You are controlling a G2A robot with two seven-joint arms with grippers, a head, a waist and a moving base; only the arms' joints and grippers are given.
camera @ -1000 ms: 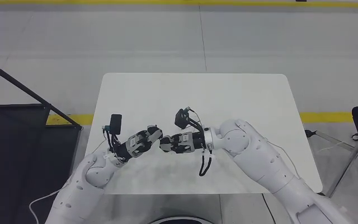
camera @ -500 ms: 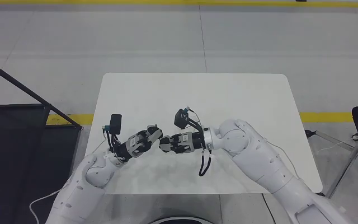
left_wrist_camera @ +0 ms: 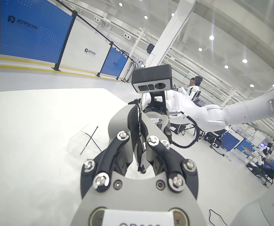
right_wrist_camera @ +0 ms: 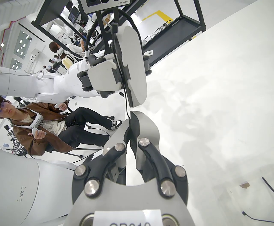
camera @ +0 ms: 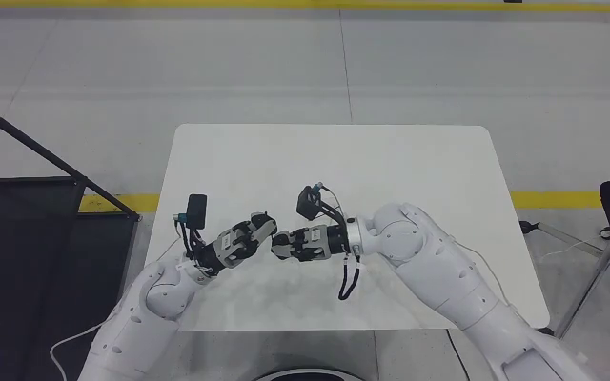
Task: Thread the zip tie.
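Left tool [left_wrist_camera: 139,116] is slightly open around the tie and right tool [right_wrist_camera: 131,126] squeezes it above the middle of the table [camera: 429,171]; threading looks underway, so next push the tip in straight

floor [camera: 286,67]: grey, yellow line [camera: 553,198] | barriers: blue panels [left_wrist_camera: 32,30] | ceiling lights [left_wrist_camera: 211,37]: round | black rack [right_wrist_camera: 175,27]

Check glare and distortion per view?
Top view: even light, table edges straight, no glare. Left wrist view: fisheye curves the ceiling, lamps flare, zip tie reads as a thin dark line. Right wrist view: wide-angle skew, faint mottled shade on the table.
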